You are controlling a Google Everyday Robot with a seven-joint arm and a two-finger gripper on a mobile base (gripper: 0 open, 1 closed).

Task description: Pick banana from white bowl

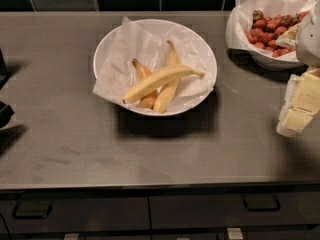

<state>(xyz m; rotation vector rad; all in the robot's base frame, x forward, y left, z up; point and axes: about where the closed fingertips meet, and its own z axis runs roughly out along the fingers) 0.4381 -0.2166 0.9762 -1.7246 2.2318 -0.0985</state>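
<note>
I'm working in a kitchen. The surface point(75, 134) is a long brushed-metal counter backed by dark wall tiles point(125, 3), with drawers point(200, 211) and dark handles point(260, 203) under its front edge. Fruit sits out in paper-lined bowls: bananas in the white bowl point(212, 54), strawberries point(267, 31) in another bowl point(260, 63). My tool point(300, 106) hangs at the right edge over the surface.

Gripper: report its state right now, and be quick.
Gripper: at the right edge, apart from the white bowl; open. The bananas lie in the bowl, not held.
</note>
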